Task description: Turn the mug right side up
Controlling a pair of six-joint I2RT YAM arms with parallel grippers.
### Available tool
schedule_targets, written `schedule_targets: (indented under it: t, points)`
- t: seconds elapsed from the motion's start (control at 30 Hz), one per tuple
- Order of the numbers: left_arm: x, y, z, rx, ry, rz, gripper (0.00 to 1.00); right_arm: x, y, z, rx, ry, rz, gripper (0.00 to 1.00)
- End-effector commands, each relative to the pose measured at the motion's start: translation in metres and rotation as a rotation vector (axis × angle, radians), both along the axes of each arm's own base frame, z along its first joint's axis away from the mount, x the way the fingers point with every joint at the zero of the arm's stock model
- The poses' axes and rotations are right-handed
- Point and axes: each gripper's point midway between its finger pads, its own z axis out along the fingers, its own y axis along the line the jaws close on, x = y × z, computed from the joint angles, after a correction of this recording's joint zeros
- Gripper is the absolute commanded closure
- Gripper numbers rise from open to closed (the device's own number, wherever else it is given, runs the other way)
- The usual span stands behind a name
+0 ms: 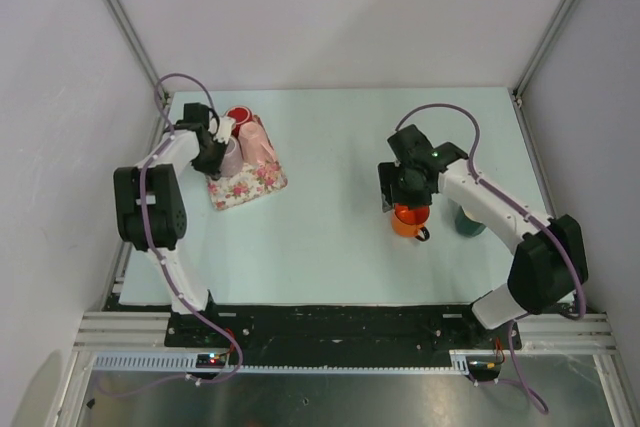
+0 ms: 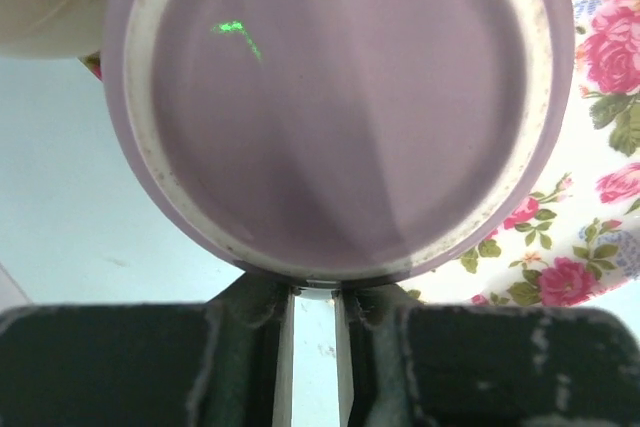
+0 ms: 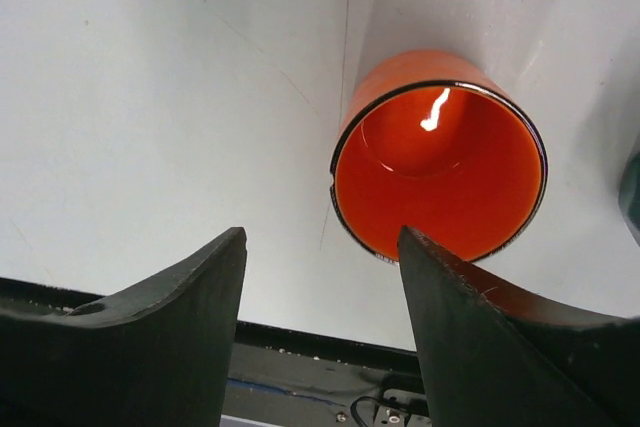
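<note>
Orange mug (image 3: 440, 162): glossy, dark rim, standing mouth up on the counter (image 1: 330, 247). Your right claw (image 3: 320, 237) hangs above it with jaws apart, holding nothing. Lavender mug (image 2: 340, 97): on the floral tray (image 2: 600, 197), its pale scuffed base faces your left claw (image 2: 313, 297). Those jaws stand a narrow slit apart at the mug's edge. You cannot tell whether they clamp it.

The whole table (image 1: 330, 247) is viewed from high above its near edge, facing down. The lilac mug (image 2: 340, 107) is framed very close by the left wrist camera, and the orange mug (image 3: 440, 162) is looked into from nearby by the right one. Both mugs are also shown, small, in the top view.
</note>
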Motion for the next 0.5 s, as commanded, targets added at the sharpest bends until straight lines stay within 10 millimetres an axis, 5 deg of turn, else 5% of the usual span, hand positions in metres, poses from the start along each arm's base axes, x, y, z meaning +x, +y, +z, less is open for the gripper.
schedule_targets:
  t: [0.0,0.23,0.47]
  points:
    - [0.003,-0.013,0.039,-0.073,-0.136,-0.006,1.0,0.001,0.011,0.049,0.089,-0.129,0.025,0.31]
    - [-0.043,-0.042,0.111,-0.207,-0.266,-0.055,1.0,-0.005,0.092,0.126,0.451,-0.35,0.223,0.07]
    - [-0.092,-0.131,0.208,-0.493,-0.407,-0.315,1.0,-0.006,0.18,0.225,1.007,-0.55,0.363,0.01]
